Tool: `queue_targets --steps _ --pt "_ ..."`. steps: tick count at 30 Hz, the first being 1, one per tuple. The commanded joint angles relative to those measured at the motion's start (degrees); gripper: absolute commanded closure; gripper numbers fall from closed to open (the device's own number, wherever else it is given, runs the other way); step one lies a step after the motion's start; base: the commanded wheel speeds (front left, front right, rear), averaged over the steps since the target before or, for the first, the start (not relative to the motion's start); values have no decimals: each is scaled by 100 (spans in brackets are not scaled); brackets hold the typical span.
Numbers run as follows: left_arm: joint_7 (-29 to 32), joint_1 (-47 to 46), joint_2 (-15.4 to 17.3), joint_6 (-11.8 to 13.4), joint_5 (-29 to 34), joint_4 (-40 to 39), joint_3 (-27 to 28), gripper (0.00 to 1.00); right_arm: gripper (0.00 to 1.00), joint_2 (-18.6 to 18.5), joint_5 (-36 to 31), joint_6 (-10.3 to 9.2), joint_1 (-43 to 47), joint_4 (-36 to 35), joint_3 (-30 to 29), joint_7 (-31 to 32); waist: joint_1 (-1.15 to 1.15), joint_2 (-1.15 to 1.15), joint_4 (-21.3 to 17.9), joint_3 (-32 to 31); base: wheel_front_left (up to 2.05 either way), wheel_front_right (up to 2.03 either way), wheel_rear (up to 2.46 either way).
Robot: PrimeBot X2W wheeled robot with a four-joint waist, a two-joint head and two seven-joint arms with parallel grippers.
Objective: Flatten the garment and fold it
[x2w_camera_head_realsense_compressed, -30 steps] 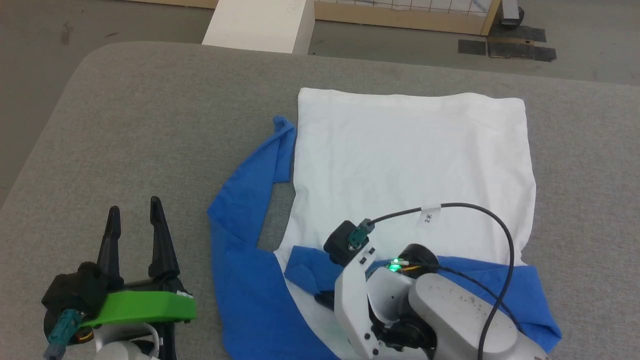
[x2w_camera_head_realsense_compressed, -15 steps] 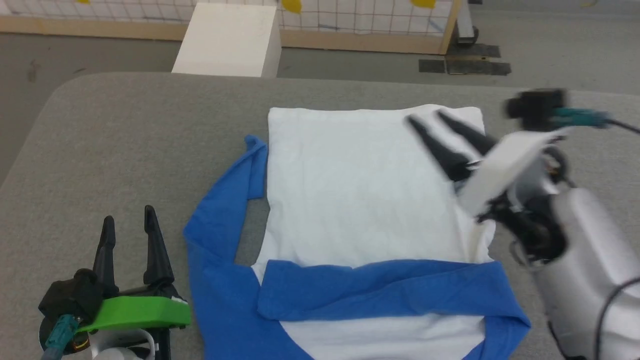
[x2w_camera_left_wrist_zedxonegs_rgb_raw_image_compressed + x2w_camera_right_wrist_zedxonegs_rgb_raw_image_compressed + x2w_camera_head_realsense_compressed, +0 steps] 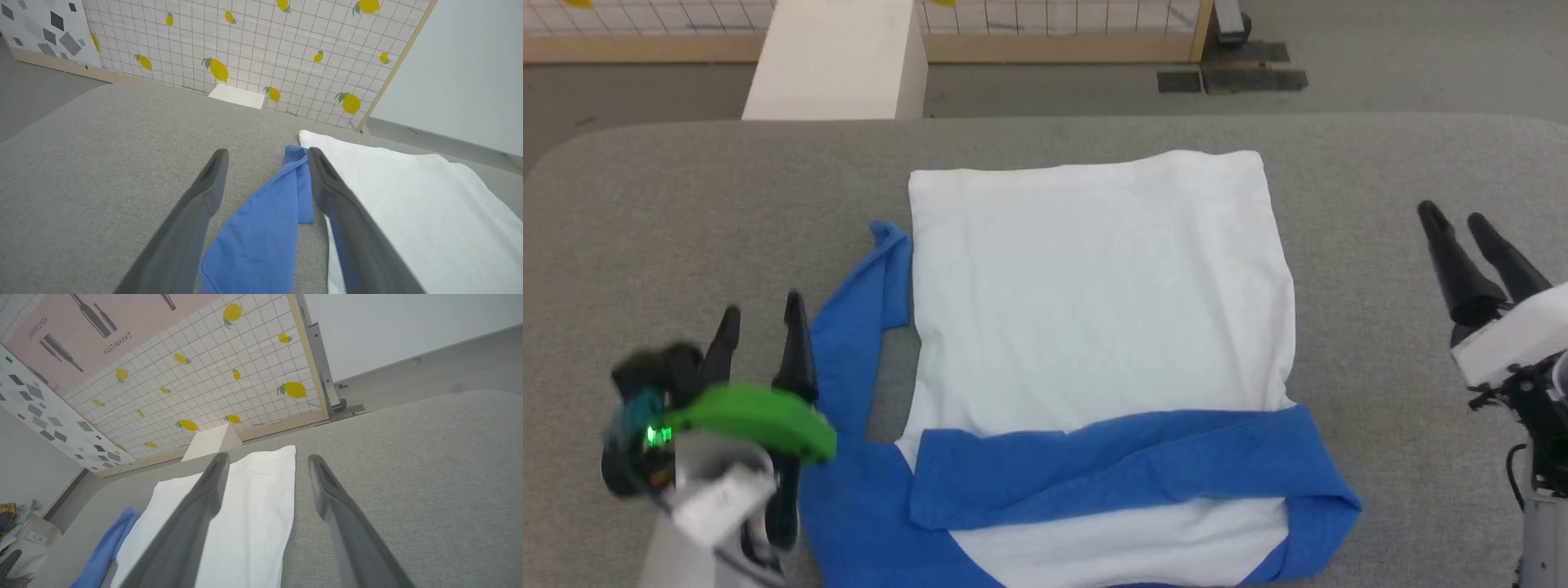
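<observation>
Apparently the folding is only partly done. The garment (image 3: 1094,302) lies flat in the middle of the grey tabletop (image 3: 686,204), with one blue sleeve (image 3: 1111,465) laid across the white body on the near side. The other sleeve (image 3: 858,327) is spread out to the left (a little crumpled), and the body is not yet folded. The left pincer (image 3: 761,304), just beside this sleeve, and the right pincer (image 3: 1450,214), well apart from the garment, are both released and empty. A white box (image 3: 837,65) and a lemon-patterned panel (image 3: 253,49) stand beyond the tabletop, so they should not hinder.
</observation>
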Motion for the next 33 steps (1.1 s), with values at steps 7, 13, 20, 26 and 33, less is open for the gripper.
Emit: queue_targets --steps 7,13,20,26,33 --pt "2311 -2008 481 21 129 1037 -537 0 0 167 -175 -8 59 -601 -392 374 0 0 -205 782 0 0 0" --pt "3458 -3101 546 70 328 1780 -928 0 0 228 -214 -8 -61 -799 -422 513 0 0 -330 1159 0 0 0" --pt "4227 -3518 682 277 602 2380 -1165 0 0 235 -221 -8 -176 -904 -496 531 0 0 -428 1460 0 0 0" --pt "4352 -3512 713 450 654 2595 -1196 100 0 238 -264 -8 -183 -897 -530 478 0 0 -402 1517 0 0 0" --pt "3968 -3458 521 474 330 2607 -1002 100 0 213 -318 -8 -163 -809 -513 469 0 0 -232 1375 0 0 0"
